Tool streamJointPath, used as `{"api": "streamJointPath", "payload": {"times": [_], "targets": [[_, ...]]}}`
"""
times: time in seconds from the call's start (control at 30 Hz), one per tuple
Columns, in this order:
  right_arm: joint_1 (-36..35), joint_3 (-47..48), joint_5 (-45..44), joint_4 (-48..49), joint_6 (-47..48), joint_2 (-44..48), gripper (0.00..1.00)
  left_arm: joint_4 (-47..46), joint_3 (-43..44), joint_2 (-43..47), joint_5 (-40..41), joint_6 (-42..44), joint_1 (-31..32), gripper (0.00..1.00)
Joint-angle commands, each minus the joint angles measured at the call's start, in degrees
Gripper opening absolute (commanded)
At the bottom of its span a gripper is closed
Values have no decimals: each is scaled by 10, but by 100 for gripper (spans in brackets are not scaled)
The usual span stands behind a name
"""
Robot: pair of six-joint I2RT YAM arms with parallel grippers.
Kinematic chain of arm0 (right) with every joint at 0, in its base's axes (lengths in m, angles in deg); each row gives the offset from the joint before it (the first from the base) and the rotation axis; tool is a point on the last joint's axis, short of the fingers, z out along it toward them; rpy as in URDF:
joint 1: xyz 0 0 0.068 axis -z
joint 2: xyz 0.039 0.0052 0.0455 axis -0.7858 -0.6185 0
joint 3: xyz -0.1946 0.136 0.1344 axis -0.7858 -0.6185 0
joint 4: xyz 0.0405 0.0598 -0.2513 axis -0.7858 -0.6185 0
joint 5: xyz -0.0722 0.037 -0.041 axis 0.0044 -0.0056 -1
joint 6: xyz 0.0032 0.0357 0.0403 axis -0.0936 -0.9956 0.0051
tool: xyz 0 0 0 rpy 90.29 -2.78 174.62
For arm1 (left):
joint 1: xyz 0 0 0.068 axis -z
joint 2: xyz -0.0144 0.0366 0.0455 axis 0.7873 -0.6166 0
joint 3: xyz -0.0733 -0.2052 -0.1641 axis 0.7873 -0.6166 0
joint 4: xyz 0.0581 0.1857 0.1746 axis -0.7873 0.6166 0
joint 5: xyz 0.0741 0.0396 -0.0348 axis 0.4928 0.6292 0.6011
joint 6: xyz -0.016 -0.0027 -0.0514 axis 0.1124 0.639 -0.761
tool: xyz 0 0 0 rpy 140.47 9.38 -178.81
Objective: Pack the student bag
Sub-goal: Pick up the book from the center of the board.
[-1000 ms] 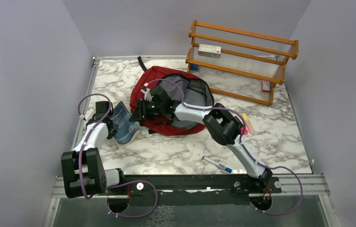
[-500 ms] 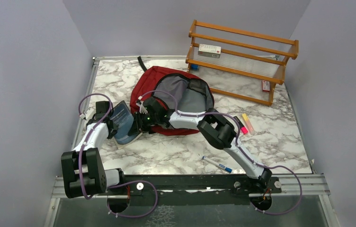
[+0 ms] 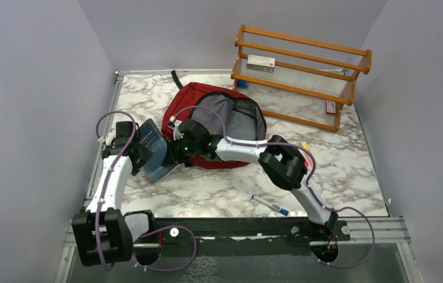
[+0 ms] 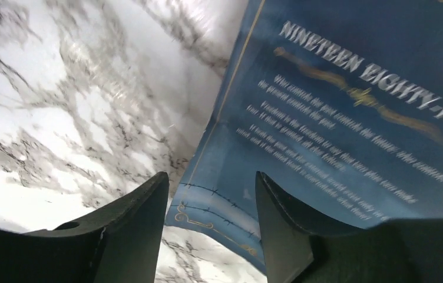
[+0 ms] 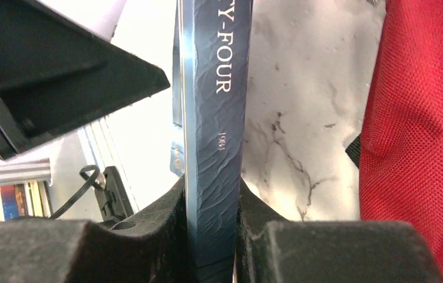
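Dark-red fabric marks the student bag [image 3: 191, 101], lying flat on the marble table [image 3: 225, 194] at mid-depth, a little left of centre; its long axis runs from the far left, where a black strap pokes out, to the near right; the unzipped mouth faces up and to the right, and only grey lining shows inside it. Just beside the bag's near-left edge a blue paperback [image 3: 155, 152] of Nineteen Eighty-Four is held tilted; the right gripper [image 5: 212, 194] pinches it across the spine, one finger pressed on each cover. The left gripper [image 4: 210, 183] sits at the book's other side with its jaws spread, a lower corner of the cover in the gap, not clamped. At the far right a wooden rack [image 3: 301, 65] carries a white box [image 3: 260, 63] on its upper shelf; a pen [image 3: 271, 206] lies on the near marble.
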Motion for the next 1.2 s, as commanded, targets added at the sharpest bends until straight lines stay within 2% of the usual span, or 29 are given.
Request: {"api": "streamJointPath", "payload": {"times": [0.0, 0.17, 0.3, 0.4, 0.53, 0.73, 0.9, 0.97, 1.17], "targets": [[6, -5, -17, 48, 90, 94, 0, 75, 93, 44, 19, 41, -4, 64], [15, -63, -52, 46, 133, 187, 0, 87, 223, 45, 44, 136, -4, 69], [37, -133, -85, 29, 151, 279, 0, 49, 309, 36, -7, 222, -4, 69], [55, -186, -124, -6, 187, 366, 1, -19, 325, 32, -133, 294, 2, 69], [73, -246, -164, -74, 243, 469, 0, -138, 310, 25, -312, 347, 31, 73], [99, -303, -208, -202, 305, 590, 0, -257, 330, -15, -495, 418, 94, 79], [120, -308, -162, -294, 362, 642, 0, -274, 333, -46, -660, 511, 165, 80], [121, -304, -124, -324, 382, 654, 1, -273, 318, -43, -697, 550, 194, 81], [121, -317, -9, -363, 424, 709, 1, -221, 292, -13, -685, 639, 271, 84]]}}
